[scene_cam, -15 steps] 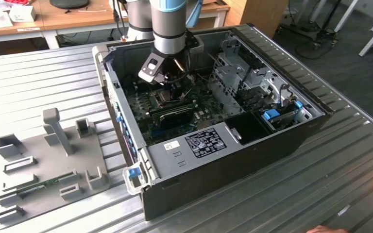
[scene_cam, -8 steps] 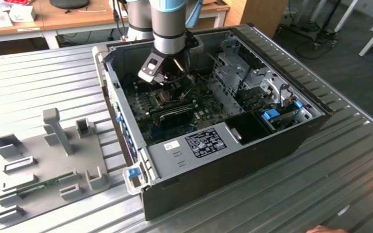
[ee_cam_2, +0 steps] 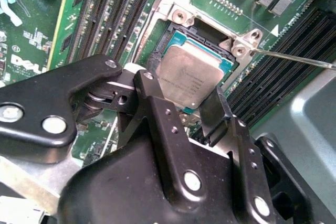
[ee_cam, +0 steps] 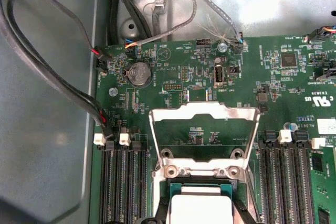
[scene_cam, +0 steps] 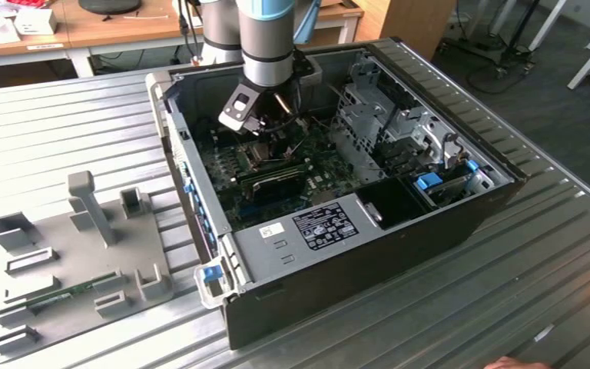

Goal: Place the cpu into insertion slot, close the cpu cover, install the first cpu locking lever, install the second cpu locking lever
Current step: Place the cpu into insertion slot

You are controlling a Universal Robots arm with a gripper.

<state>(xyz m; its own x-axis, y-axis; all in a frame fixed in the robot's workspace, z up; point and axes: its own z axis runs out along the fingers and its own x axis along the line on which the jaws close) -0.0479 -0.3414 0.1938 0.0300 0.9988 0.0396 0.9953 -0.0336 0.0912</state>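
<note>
Grey jointed robot arm with a blue band (scene_cam: 264, 31): reaching steeply down into the open black computer case (scene_cam: 449, 223), which is lying on the ribbed grey metal counter (scene_cam: 59, 131), with the wrist hanging low over the green circuit board (scene_cam: 321, 173). Black metal fingers (ee_cam_2: 157, 119): in the second wrist view they are pressing in on two opposite sides of the small flat square cpu with a silvery-beige metal face (ee_cam_2: 186, 74), gripping it with only the chip's width between them. The cpu is sitting over the square dark insertion slot with a silver metal rim (ee_cam_2: 191, 31); whether it is fully seated cannot be told. Thin bright metal rod (ee_cam_2: 294, 59): lying slantwise beside the slot in the same view. Thin silver cpu cover with a cut-out centre (ee_cam: 205, 111): the first wrist view is showing it swung open at one edge of the slot, with long black memory strips (ee_cam: 123, 182) flanking the slot and a round silver coin cell (ee_cam: 140, 73) on the board. Grey fixture plate with upright blocks (scene_cam: 80, 261): lying on the counter, toward the exterior view's left of the case.
</note>
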